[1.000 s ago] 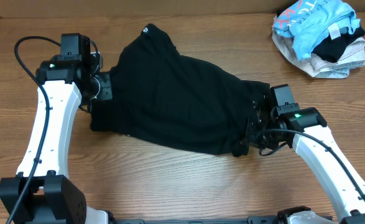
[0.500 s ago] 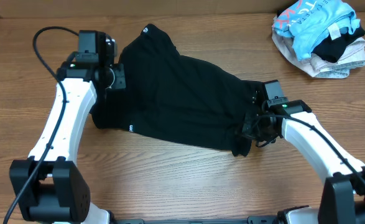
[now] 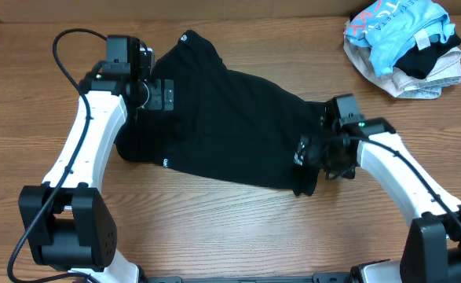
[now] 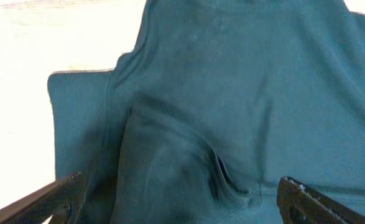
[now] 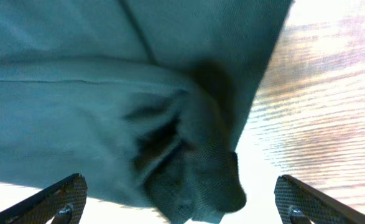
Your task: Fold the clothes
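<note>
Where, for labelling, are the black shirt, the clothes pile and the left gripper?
black shirt (image 3: 230,130), overhead view, middle of its body
clothes pile (image 3: 407,39), overhead view, light blue top piece
left gripper (image 4: 182,183), left wrist view, midway between its fingertips

Wood-grain table (image 3: 238,236) fills overhead view; glare washes it pale in wrist views.

surface: wooden table (image 3: 230,236) is carrying two loads | centre: black shirt (image 3: 230,126) is lying spread and rumpled across the middle, its right end bunching into folds | far right corner: pile of clothes (image 3: 418,75) is sitting well apart from the shirt, a light blue garment (image 3: 403,31) lying uppermost
</note>
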Robot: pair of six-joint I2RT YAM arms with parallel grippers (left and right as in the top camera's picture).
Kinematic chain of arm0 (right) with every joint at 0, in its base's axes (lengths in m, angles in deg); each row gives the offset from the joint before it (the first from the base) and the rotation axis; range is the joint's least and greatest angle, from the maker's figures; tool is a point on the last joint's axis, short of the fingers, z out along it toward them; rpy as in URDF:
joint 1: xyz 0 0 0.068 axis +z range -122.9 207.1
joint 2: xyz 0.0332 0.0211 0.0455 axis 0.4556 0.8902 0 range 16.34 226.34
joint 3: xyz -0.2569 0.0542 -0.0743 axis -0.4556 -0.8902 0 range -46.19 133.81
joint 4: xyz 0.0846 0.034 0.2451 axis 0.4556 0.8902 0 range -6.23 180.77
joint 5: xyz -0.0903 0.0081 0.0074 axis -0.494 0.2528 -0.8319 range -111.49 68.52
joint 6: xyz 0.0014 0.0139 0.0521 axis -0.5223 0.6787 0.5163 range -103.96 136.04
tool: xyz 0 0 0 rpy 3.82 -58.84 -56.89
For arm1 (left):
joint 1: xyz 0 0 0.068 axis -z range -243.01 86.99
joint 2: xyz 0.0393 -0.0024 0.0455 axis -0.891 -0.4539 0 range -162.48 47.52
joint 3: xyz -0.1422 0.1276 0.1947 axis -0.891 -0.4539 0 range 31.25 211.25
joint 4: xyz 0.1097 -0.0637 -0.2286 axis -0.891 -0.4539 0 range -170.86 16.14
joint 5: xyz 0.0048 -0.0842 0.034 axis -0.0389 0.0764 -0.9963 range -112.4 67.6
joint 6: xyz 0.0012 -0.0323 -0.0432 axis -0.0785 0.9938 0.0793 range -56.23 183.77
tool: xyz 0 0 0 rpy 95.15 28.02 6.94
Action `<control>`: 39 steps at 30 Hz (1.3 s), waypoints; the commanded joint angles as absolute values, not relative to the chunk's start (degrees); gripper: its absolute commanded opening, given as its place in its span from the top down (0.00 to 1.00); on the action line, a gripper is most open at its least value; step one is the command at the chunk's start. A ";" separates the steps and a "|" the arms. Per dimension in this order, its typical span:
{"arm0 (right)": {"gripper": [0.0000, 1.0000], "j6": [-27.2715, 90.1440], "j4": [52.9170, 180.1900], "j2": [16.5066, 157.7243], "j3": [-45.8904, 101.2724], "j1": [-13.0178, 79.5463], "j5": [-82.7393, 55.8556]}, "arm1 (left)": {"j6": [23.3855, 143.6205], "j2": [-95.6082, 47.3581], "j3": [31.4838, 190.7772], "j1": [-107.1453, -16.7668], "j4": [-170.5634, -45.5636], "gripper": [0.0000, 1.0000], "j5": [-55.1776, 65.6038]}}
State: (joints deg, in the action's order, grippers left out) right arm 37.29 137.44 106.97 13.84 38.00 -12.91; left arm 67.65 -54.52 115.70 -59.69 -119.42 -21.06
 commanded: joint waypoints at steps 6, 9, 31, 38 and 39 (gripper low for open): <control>0.00 31.35 139.06 106.91 22.89 38.02 -9.17 | 64.45 -57.62 119.33 -59.56 -125.78 0.00 -18.00; 0.00 31.35 138.27 106.91 22.89 38.02 -9.19 | 62.79 -61.58 119.00 -59.56 -124.77 0.00 -18.11; 0.00 30.98 138.31 106.91 22.89 38.02 -9.26 | 78.84 -78.47 118.39 -60.46 -133.65 0.00 -25.58; 0.00 30.76 138.36 106.91 22.89 38.02 -9.41 | 79.25 -78.69 114.89 -60.66 -141.23 0.00 -26.04; 0.00 30.74 138.38 106.91 22.87 38.02 -9.41 | 79.25 -78.69 114.08 -60.79 -141.65 0.00 -26.02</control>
